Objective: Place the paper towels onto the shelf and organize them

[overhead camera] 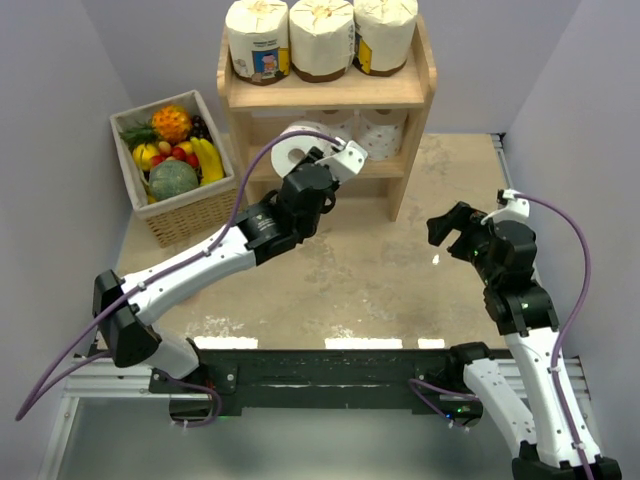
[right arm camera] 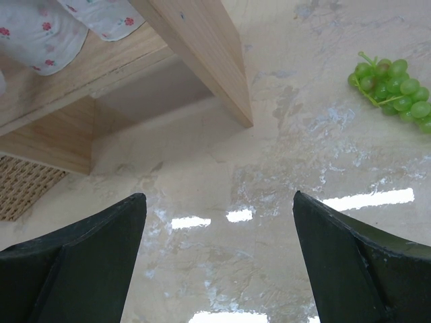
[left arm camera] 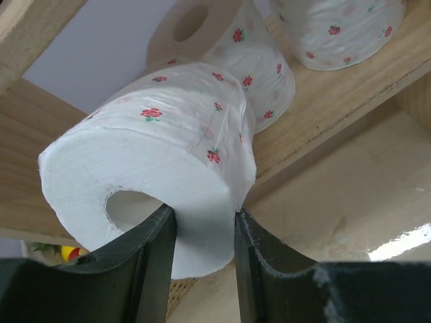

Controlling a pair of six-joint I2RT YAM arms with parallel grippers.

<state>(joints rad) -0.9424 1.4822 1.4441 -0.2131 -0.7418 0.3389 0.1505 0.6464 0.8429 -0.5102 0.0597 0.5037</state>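
The beige marbled counter [overhead camera: 380, 280] carries a light natural-wood two-tier shelf [overhead camera: 325, 92] at the middle of its far edge. Three cream-wrapped cylindrical rolls [overhead camera: 321, 38] with brown ends line the rimmed top board, their printed labels too small to read. Two white flower-dotted rolls [overhead camera: 378, 135] stand on the lower board. A third dotted roll [left arm camera: 168, 155], soft and crinkled, lies sideways at that board's left front, its wall pinched by the left hand [left arm camera: 204, 222]. The right hand [right arm camera: 217, 198] gapes wide near the counter's right edge.

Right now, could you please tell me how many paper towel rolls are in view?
6. Three cream-wrapped rolls stand atop the shelf. Two white dotted rolls sit on the lower tier. The left gripper holds the sixth roll at its left end. None seems hidden.
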